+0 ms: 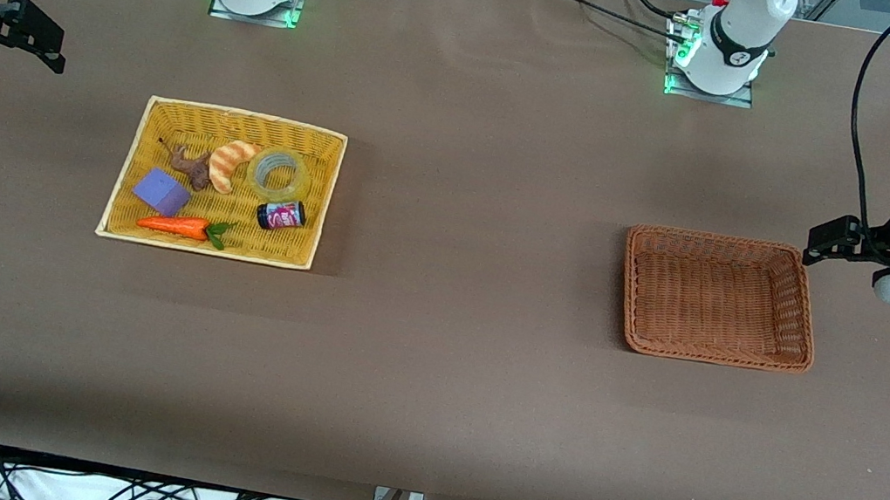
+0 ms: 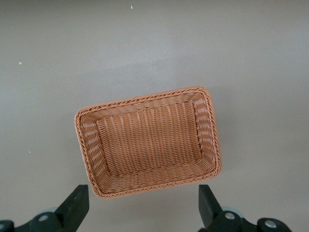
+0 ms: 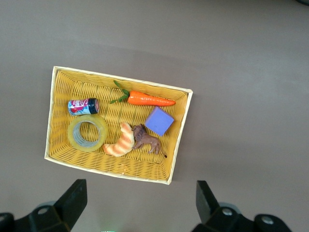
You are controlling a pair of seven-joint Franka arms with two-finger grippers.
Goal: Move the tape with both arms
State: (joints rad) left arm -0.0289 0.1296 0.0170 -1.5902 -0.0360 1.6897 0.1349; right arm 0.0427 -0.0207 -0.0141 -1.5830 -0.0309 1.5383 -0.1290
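The tape (image 1: 281, 193), a translucent yellowish ring with a grey core, lies flat in the yellow basket (image 1: 123, 175), next to the croissant toy. It also shows in the right wrist view (image 3: 73, 135). My right gripper (image 1: 28, 29) hangs open and empty above the table at the right arm's end, apart from the yellow basket (image 3: 179, 140); its jaws stand wide in the right wrist view (image 3: 140, 200). My left gripper (image 1: 830, 241) hangs open and empty beside the brown wicker basket (image 1: 806, 313) at the left arm's end; the left wrist view (image 2: 142, 205) shows its jaws wide apart.
The yellow basket also holds a croissant toy (image 1: 228, 163), a brown animal figure (image 1: 193, 166), a purple cube (image 1: 161, 191), a carrot (image 1: 175, 226) and a small dark can with a pink label (image 1: 281, 215). The brown basket (image 2: 82, 145) holds nothing.
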